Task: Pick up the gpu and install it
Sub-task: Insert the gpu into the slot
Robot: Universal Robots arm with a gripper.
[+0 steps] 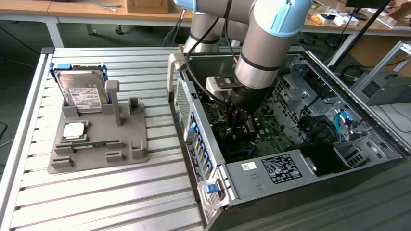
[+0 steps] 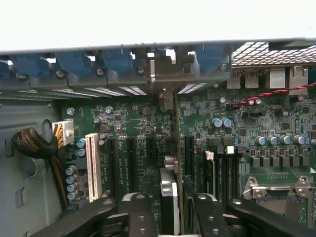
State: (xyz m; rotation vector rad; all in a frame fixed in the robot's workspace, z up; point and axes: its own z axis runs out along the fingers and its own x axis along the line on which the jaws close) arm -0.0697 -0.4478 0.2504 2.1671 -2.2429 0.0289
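Gripper (image 2: 170, 210) jaws slightly parted astride thin, flat, dark gpu (image 2: 176, 148) standing edge-on among motherboard slots; rigid, light, fragile—grasp its upper edge.

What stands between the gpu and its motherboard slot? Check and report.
Nothing visible does. In the wrist view the gpu stands on edge, apparently already down at the motherboard, with bare black slots on either side of it. Its far end reaches the case's rear wall. The tool is directly at the card.
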